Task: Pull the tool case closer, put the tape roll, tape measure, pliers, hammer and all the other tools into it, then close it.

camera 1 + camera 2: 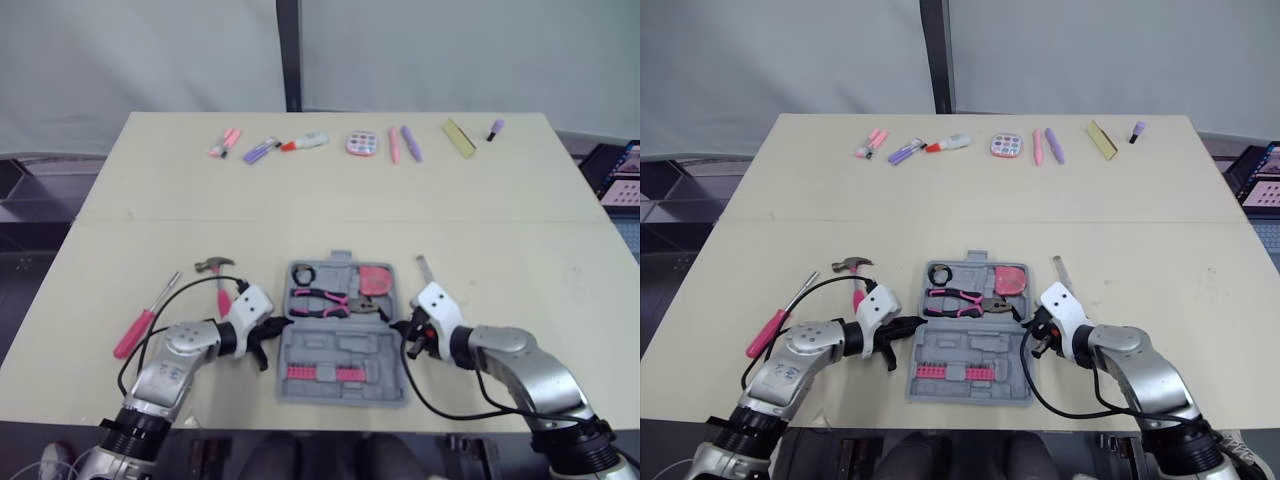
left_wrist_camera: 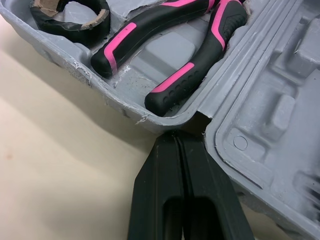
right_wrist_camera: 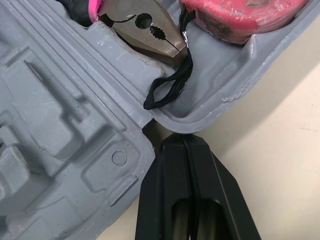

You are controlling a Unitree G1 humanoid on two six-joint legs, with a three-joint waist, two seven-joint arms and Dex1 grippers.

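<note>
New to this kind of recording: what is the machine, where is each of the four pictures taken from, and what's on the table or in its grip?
It is a humanoid robot with two arms, each ending in a two-finger black gripper. The two wide pictures come from cameras on its head, looking down at a table; the two close-ups come from a camera on each wrist. An open grey tool case lies before it, holding a tape roll, pliers and a pink tape measure. A hammer and a screwdriver lie on the table to the case's left. The left gripper and right gripper are shut, holding nothing, tips at the case's sides.
</note>
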